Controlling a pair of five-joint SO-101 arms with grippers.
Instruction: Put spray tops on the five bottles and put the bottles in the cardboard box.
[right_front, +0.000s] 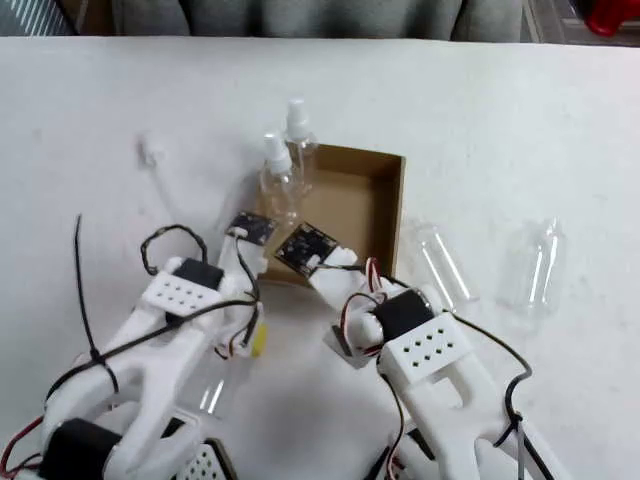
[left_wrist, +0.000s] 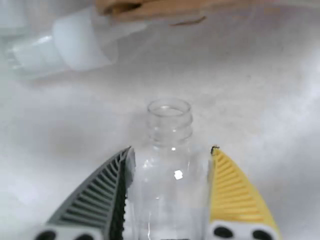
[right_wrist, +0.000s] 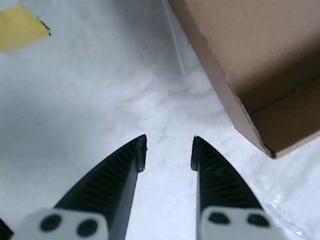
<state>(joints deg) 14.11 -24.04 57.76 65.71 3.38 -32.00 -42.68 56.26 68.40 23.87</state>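
Grey and yellow fingers (left_wrist: 230, 180) of the left gripper (left_wrist: 170, 150) are clamped on the shoulders of a clear bottle (left_wrist: 170, 125). Its long axis runs straight out from between them, open threaded neck leading toward the cardboard box (right_front: 360, 210). The right gripper (right_wrist: 168, 140) hangs with its black fingers (right_wrist: 125, 172) apart and empty over the bench (right_front: 500, 120), just beside a corner of the box. The coming move likely turns on the loose spray top (right_front: 150, 150), in the upper left of the high view, well apart from both arms. The left arm is nearer, but only the right is free. That top is small and pale against the bench, so how it lies is hard to make out. Whether the two capped bottles (right_front: 280, 180) stand inside the box or against its left wall I cannot tell.
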